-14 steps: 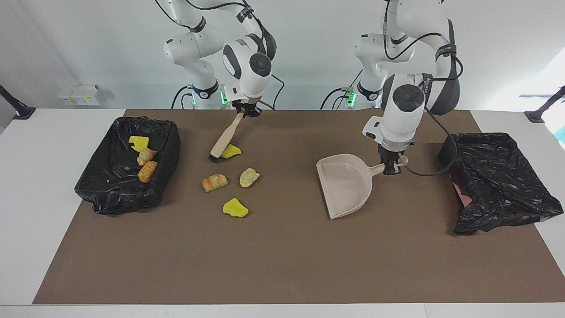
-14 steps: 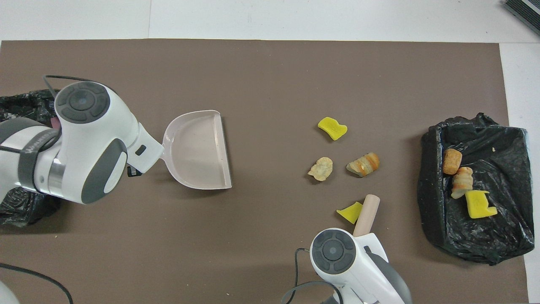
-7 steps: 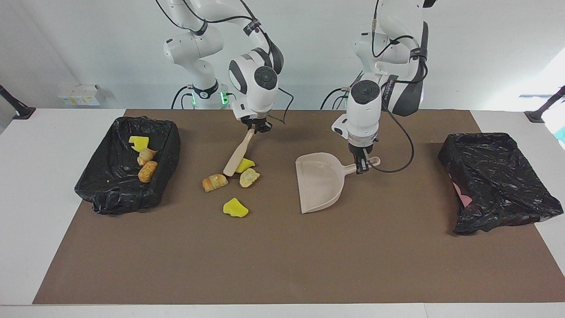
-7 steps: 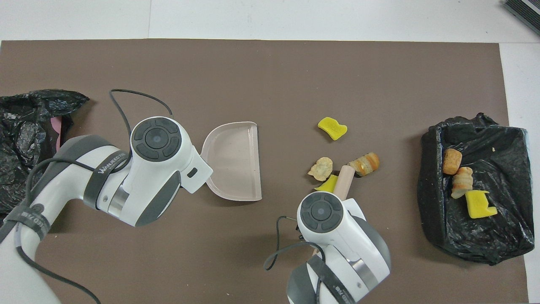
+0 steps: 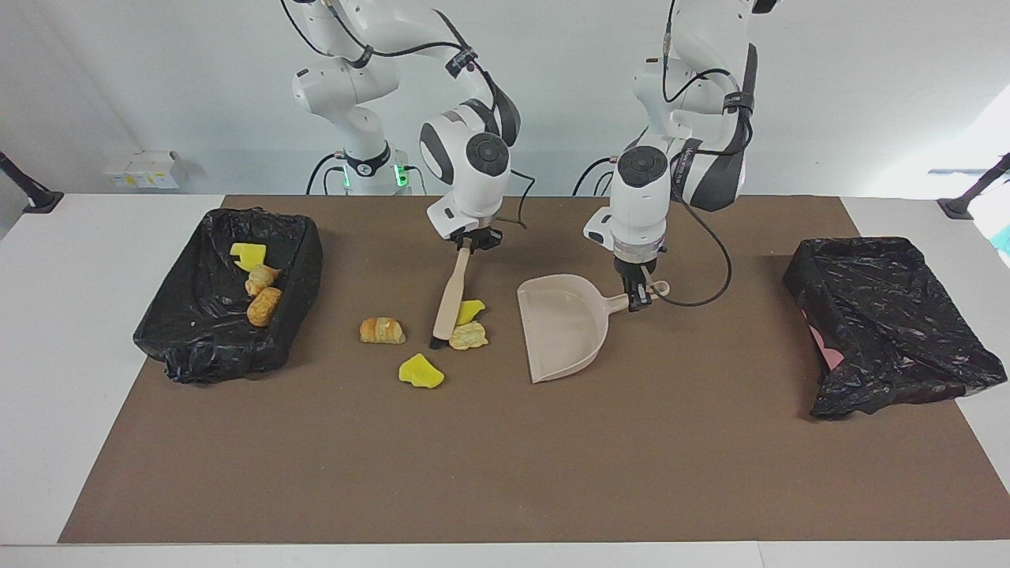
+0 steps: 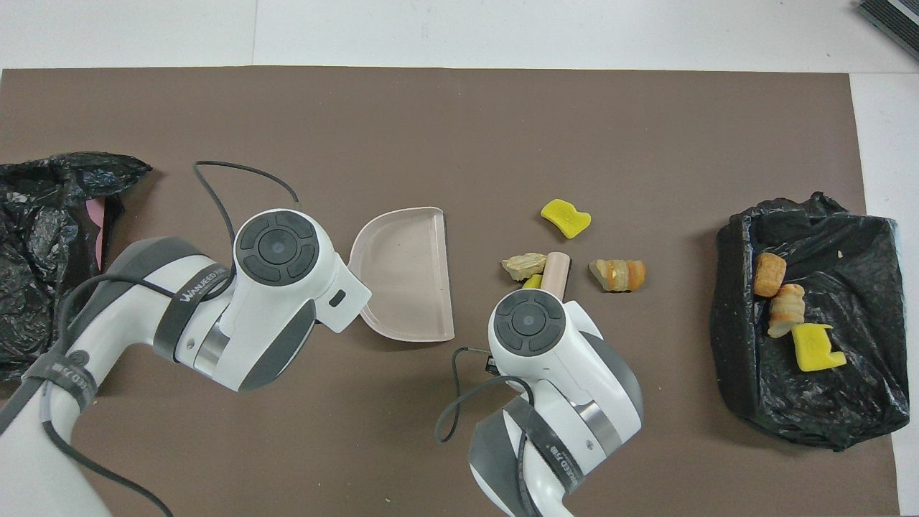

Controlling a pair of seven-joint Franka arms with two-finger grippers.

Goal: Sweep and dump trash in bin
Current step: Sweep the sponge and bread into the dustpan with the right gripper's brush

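My right gripper [image 5: 471,243] is shut on the beige brush [image 5: 452,296], whose bristles rest on the mat. A yellow chunk [image 5: 470,310] and a tan scrap [image 5: 469,338] lie against the brush on its dustpan side. My left gripper [image 5: 641,298] is shut on the handle of the beige dustpan [image 5: 562,331], which lies flat with its mouth toward these scraps. A croissant-like lump [image 5: 382,330] and another yellow chunk [image 5: 420,371] lie loose on the mat. In the overhead view the brush handle [image 6: 555,271] and dustpan [image 6: 402,273] show; both grippers are hidden under their wrists.
A black-lined bin [image 5: 205,347] at the right arm's end holds three scraps: a yellow chunk [image 5: 248,255] and two bread lumps [image 5: 263,306]. A second black-lined bin [image 5: 892,315] stands at the left arm's end. A brown mat [image 5: 505,473] covers the table.
The right gripper swept the brush toward the dustpan, pushing a yellow chunk and the tan scrap with it. The left gripper brought the dustpan from near its bin toward the scraps.
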